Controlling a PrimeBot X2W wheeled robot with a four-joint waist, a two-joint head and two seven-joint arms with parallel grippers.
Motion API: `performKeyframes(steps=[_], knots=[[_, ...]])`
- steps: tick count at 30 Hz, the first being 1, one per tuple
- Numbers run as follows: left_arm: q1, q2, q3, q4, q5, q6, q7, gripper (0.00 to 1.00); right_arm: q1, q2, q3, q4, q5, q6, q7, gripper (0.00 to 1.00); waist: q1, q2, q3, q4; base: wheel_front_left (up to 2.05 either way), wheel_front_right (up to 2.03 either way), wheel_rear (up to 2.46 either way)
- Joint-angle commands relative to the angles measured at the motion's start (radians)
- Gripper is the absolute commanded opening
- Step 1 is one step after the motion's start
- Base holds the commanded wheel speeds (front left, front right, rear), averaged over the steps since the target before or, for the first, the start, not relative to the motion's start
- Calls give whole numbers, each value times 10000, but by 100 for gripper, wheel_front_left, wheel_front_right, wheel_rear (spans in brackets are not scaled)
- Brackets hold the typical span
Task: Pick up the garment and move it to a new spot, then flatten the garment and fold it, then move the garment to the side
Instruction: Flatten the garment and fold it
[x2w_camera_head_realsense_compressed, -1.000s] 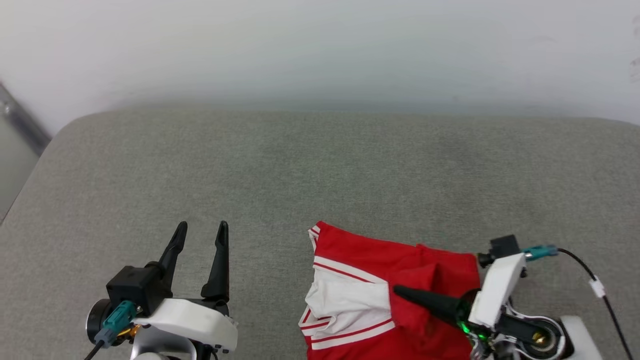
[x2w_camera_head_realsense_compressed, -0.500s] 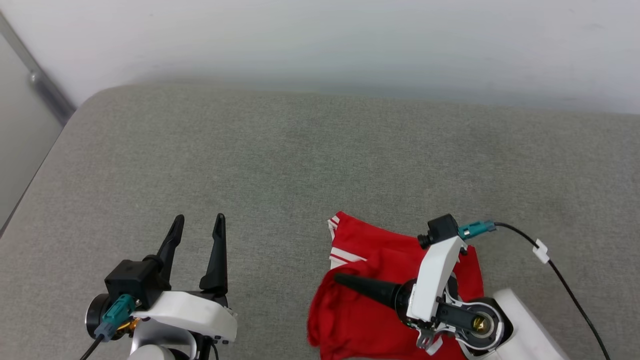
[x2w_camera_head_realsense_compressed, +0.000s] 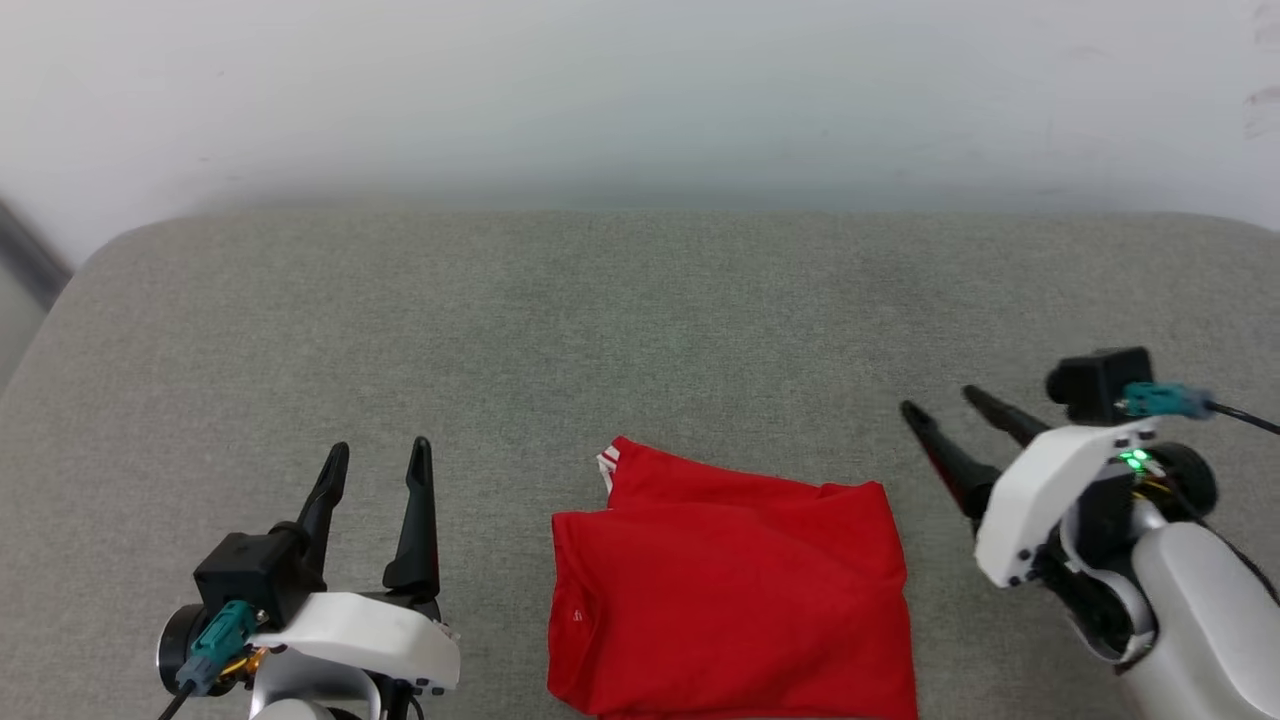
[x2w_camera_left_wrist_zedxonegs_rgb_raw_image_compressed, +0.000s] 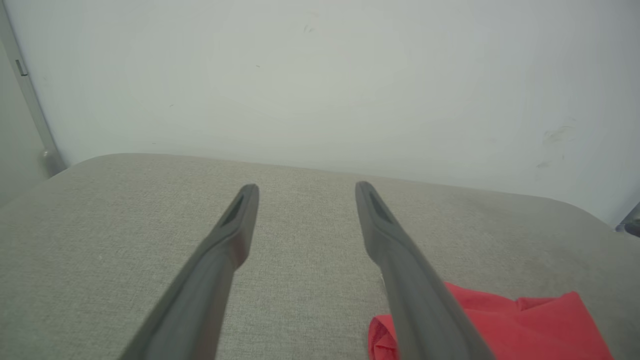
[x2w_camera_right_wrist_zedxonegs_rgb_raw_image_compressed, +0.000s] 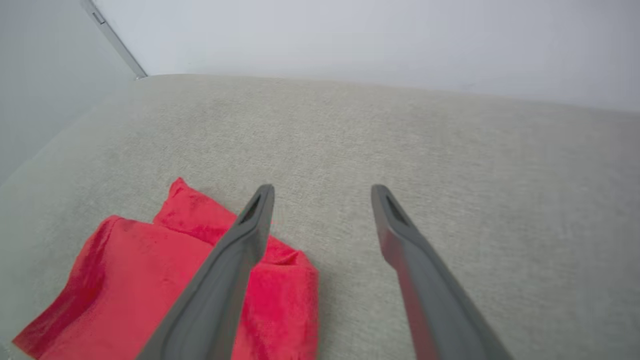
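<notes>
Garment (x2w_camera_head_realsense_compressed: 730, 590) lies folded on the grey cushion (x2w_camera_head_realsense_compressed: 600, 330), between left pincer (x2w_camera_head_realsense_compressed: 380, 448) and right pincer (x2w_camera_head_realsense_compressed: 939, 400), both spread wide, empty. I judge it light, limp (layers may slide apart); I'd pinch all layers at one edge.

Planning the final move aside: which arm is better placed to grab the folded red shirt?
Probably the right: the right gripper is open, its fingertips close to the far right corner of the garment. The left gripper is open but farther off.
</notes>
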Motion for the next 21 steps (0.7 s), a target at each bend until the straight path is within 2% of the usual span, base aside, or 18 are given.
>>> performKeyframes(steps=[1,6,10,14,21], knots=[[141,32,35,33,-45,45,-69,100,286,-45,-254,-34,-219,-4,-186,100,-1,0,-57,-107,0,0,0],[273,75,160,138,-86,62,-153,100,1190,52,-2129,-850,-1531,-4,-1519,100,-1,0,-126,-313,0,0,0],[352,103,234,238,-132,21,-198,100,1989,423,-3125,-1824,-1945,-4,-2311,100,-1,0,-140,-395,0,0,0],[432,118,267,372,-135,9,-246,100,2837,851,-3531,-2765,-2190,-4,-2630,100,-1,0,-269,-411,0,0,0],[688,131,210,580,-110,49,-280,100,4173,1381,-3718,-4067,-2656,-4,-2313,100,-1,0,-529,-366,0,0,0]])
